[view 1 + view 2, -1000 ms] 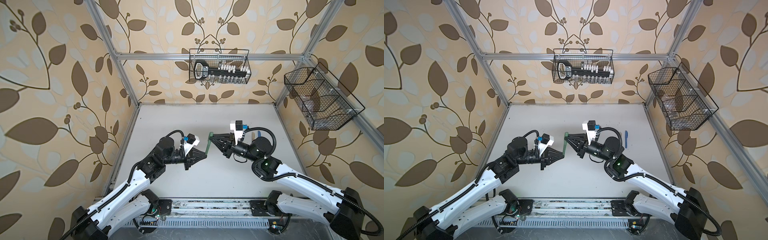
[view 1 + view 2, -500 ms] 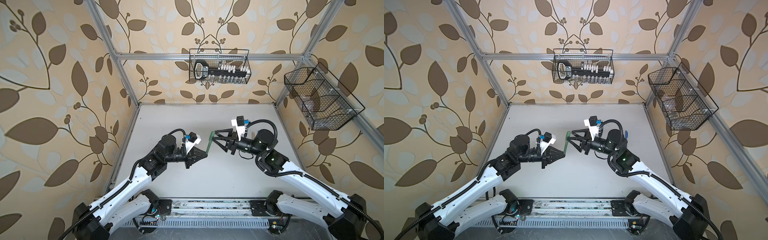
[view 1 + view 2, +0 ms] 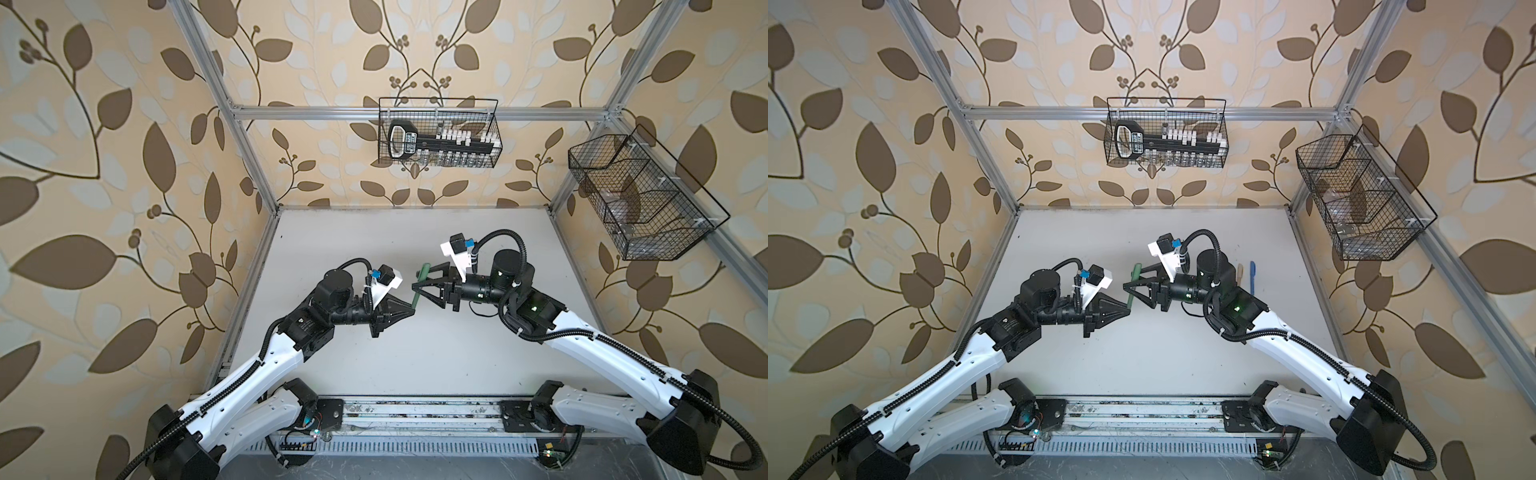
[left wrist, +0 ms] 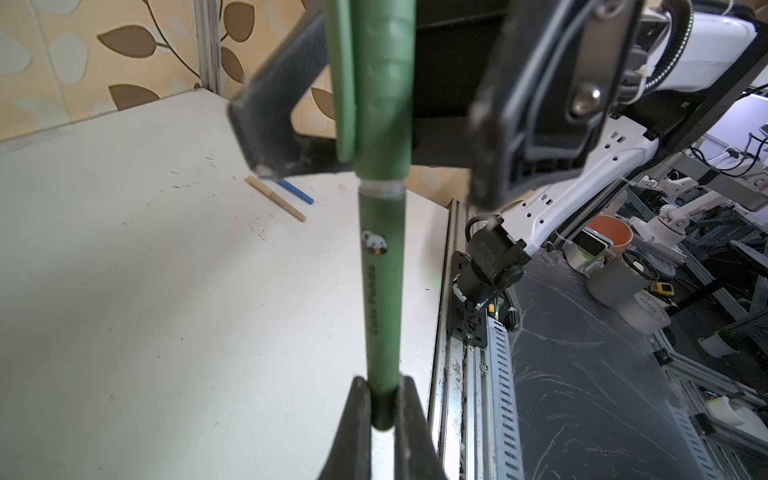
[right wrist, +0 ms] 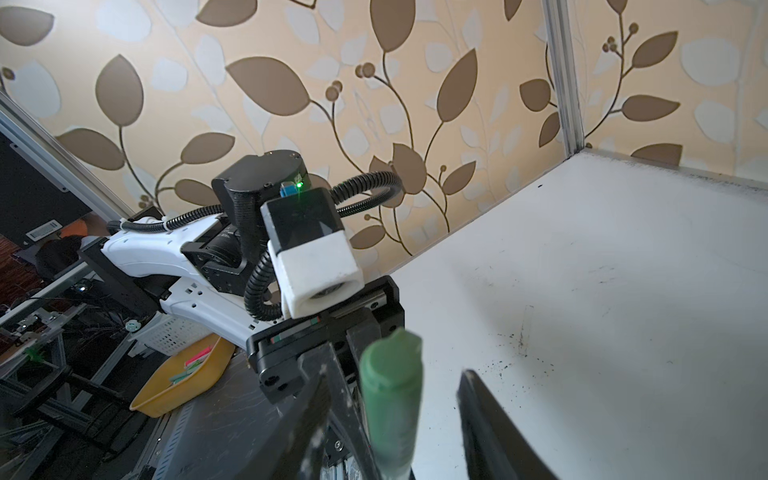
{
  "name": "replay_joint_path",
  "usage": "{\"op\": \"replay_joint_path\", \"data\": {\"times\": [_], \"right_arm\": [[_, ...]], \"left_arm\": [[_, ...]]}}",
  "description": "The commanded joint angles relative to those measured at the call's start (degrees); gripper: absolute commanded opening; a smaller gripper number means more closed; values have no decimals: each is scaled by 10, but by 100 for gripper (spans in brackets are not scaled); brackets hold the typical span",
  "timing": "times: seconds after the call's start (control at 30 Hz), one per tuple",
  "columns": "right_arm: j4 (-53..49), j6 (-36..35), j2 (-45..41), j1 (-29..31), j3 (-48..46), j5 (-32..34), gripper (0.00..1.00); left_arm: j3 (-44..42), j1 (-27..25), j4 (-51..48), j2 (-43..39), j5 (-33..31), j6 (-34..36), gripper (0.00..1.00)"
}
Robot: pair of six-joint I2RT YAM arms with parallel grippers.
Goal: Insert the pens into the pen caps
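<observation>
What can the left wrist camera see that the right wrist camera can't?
Only the left wrist view shows the tan pen and blue pen lying on the table, and the left gripper pinching the end of the green pen. Only the right wrist view shows the left arm's white camera housing and a yellow tray beyond the table. Both show the green cap on the pen, standing between the open fingers of the right gripper.

Robot lab: wallpapered aluminium-frame cell point(image 3: 311, 113)
</observation>
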Motion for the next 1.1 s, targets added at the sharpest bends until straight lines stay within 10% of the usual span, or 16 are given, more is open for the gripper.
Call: {"op": "replay_joint_path", "data": {"times": [0.0, 0.47, 0.57, 0.73, 1.07], "right_arm": [[-12, -15, 6, 5, 21, -7, 47], [-16, -10, 17, -1, 27, -9, 0], [-7, 15, 15, -21, 16, -7, 0], [104, 111, -2, -83, -48, -38, 0], [141, 123, -23, -72, -86, 0, 0]], "left_arm": [[26, -3, 8, -6, 9, 14, 0], [33, -3, 9, 3, -7, 5, 0], [53, -2, -8, 14, -43, -11, 63], [101, 5, -50, 41, -48, -15, 89], [135, 9, -4, 130, 40, -66, 75]]}}
